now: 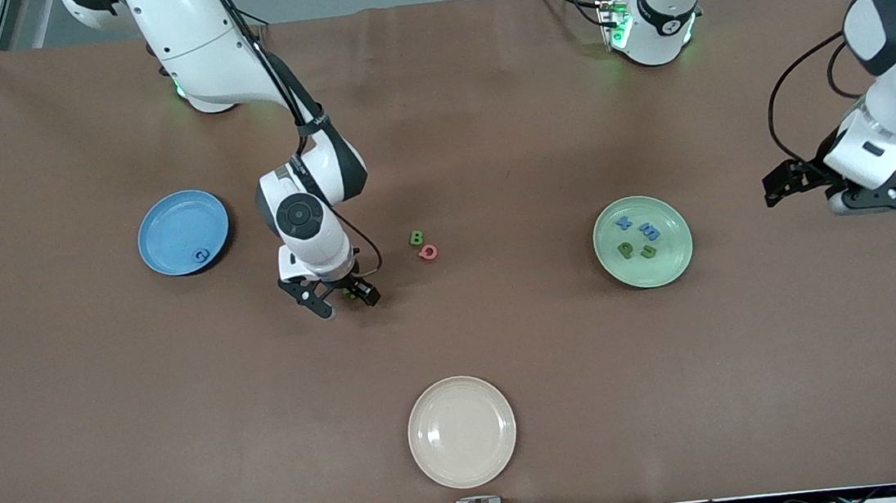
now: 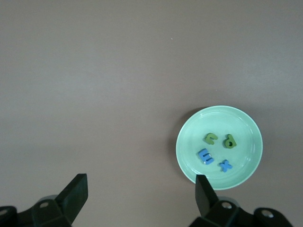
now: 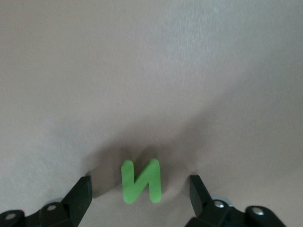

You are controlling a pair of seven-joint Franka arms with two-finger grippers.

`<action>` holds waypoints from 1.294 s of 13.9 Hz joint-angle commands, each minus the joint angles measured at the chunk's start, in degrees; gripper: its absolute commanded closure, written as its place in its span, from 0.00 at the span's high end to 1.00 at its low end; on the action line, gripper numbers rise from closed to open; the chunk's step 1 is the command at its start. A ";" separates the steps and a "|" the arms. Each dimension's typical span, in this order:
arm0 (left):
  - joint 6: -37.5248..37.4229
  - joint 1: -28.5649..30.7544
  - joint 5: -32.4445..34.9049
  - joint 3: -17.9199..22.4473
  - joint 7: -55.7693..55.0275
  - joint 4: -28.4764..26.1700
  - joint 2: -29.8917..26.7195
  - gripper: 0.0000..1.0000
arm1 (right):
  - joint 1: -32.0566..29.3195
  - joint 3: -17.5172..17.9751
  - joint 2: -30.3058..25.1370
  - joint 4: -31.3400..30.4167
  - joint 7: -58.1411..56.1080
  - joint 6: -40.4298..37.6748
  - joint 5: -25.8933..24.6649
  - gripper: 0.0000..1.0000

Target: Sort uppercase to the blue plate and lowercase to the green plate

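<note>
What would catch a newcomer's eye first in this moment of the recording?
The right gripper sits low over the table with open fingers straddling the green N, which lies flat between them. The green plate toward the left arm's end already holds four small letters, while the blue plate holds only a blue G. The left gripper is open, away from the letters.

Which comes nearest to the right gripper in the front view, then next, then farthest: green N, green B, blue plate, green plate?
From the right gripper, open:
1. Green N, on the table between its fingers.
2. Green B, beside the pink letter.
3. Blue plate, toward the right arm's end.
4. Green plate, near the moving left arm.
</note>
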 commanded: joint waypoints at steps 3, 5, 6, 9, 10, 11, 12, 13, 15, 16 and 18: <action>-10.55 0.79 -0.93 1.73 1.42 10.28 -0.36 1.00 | 0.92 -0.45 -0.27 -1.65 -0.62 0.23 0.43 0.82; -10.82 0.79 -0.93 1.82 1.33 13.71 0.08 1.00 | 0.92 -0.45 -0.27 -1.65 -2.02 0.14 0.43 0.79; -11.08 0.79 -0.93 1.82 1.24 15.29 0.61 1.00 | 0.92 -0.54 -0.27 -1.74 -2.46 0.06 0.34 0.76; -12.57 0.79 -0.58 1.82 0.98 21.60 3.76 1.00 | 0.75 -0.62 -0.27 -2.00 -3.60 0.06 0.34 0.75; -13.97 0.70 -0.14 1.82 0.98 23.89 5.25 1.00 | 0.66 -0.63 -0.27 -2.09 -3.69 0.06 0.34 0.75; -15.47 0.70 0.04 1.91 0.98 26.61 6.66 1.00 | 0.57 -0.63 -0.27 -2.09 -4.30 -0.03 0.34 0.74; -16.18 0.70 0.56 1.91 1.06 27.77 7.20 1.00 | 0.40 -0.71 -0.36 -2.18 -5.00 -0.20 0.34 0.73; -16.36 0.52 1.78 1.91 1.06 27.96 7.12 1.00 | 0.31 -0.80 -0.45 -2.27 -5.27 -0.90 0.34 0.72; -18.02 -0.87 2.06 2.61 1.06 27.96 6.68 1.00 | 0.22 -0.98 -0.45 -2.27 -5.62 -1.08 0.25 0.71; -18.99 -4.45 2.06 5.74 1.06 27.87 6.33 1.00 | 0.13 -0.98 -0.54 -2.27 -6.15 -1.26 0.25 0.68; -21.97 -13.76 2.06 15.31 1.33 27.79 5.36 1.00 | 0.04 -1.67 -0.71 -2.36 -6.50 -1.87 0.25 0.66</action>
